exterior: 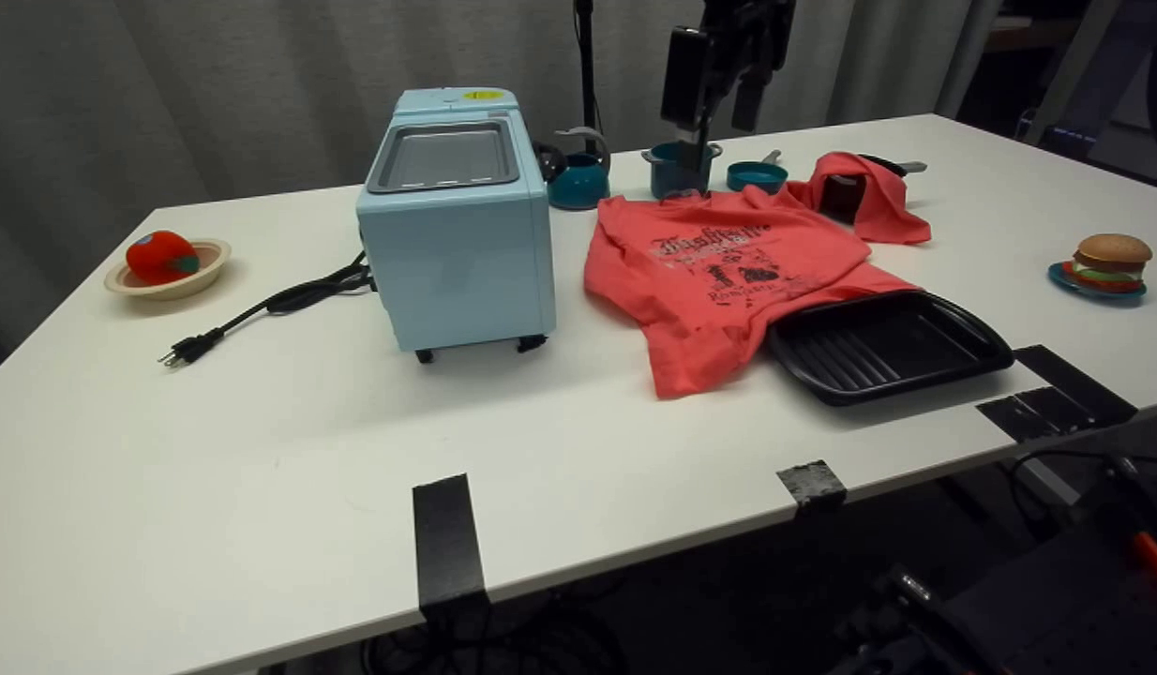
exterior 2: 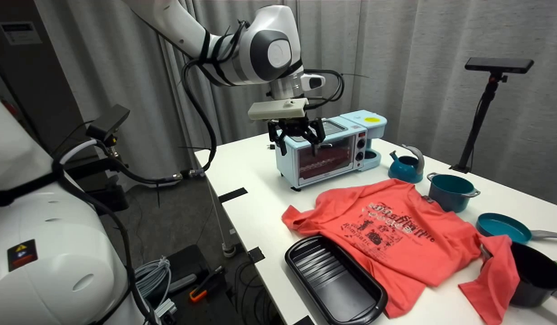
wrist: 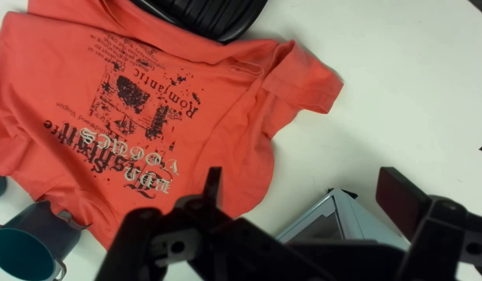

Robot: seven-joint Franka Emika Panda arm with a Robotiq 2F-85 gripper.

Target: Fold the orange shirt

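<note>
Shirt (exterior 2: 391, 239) across table (exterior 2: 260, 214), collar (exterior 2: 420, 197) toward pot (exterior 2: 451, 195)

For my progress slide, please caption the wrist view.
Gripper open, orange shirt lying unfolded, print-side up, with black tray and teal-lined pot at its edges.

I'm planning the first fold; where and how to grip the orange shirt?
Probably by the sleeve near the black tray, the fingers coming straight down: this sleeve juts from the orange shirt onto the table, its creases likely easy to pinch.

The arm (exterior 2: 260, 54) bends downward; its claw (exterior 2: 299, 150) hangs, 2 fingers (wrist: 401, 203) wide apart.
</note>
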